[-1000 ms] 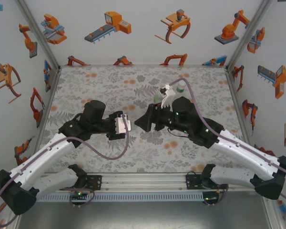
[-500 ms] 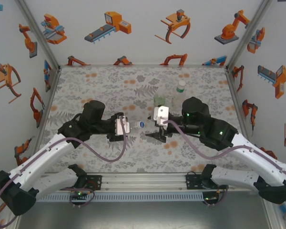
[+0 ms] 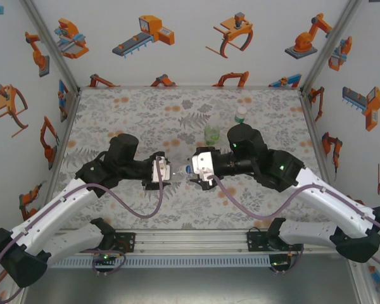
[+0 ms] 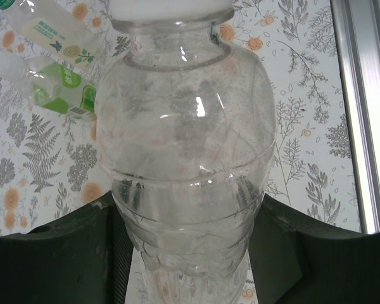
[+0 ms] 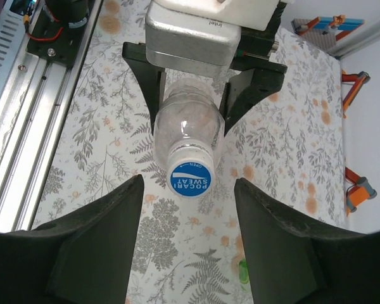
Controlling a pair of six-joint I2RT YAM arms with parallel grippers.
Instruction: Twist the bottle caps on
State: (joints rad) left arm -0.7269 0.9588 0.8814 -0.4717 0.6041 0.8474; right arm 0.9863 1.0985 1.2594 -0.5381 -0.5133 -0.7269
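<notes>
**Blue cap on the gripped bottle, right jaws apart around it**

Blue cap, one, sits on the neck of a clear bottle that lies level over the middle of the mat, neck pointing right, and looks empty. The left gripper is clamped on its body. The right gripper faces the cap with its jaws apart, one finger on either side with gaps showing.

Three bottles in all. The other two stand farther right: a green-tinted bottle and, beyond it, a green-capped bottle.

A grey leaf-and-flower mat covers the table, and the white walls carry orange robot drawings.
</notes>
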